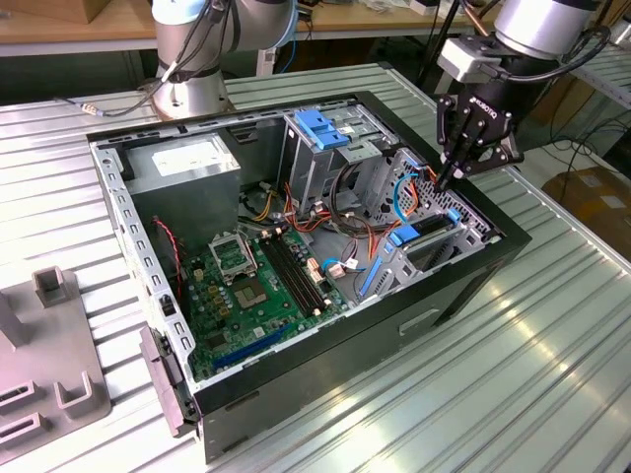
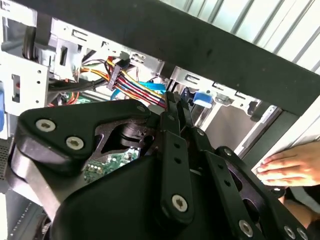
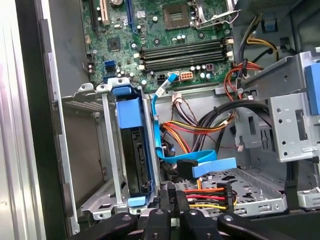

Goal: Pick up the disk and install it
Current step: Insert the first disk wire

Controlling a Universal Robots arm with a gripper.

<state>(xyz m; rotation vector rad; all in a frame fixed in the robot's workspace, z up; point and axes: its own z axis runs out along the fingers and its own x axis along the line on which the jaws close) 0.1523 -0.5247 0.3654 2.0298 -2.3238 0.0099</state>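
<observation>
Cables (image 3: 200, 132) crowd beside the disk (image 3: 136, 150), standing on edge in its bay; gripper (image 1: 455, 169) fingers closed on the end of the power cable.

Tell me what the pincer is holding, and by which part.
The power cable, by its end: the pincer is shut on it where the coloured wires run in between its tips. The disk sits in its bay, not gripped.
</observation>
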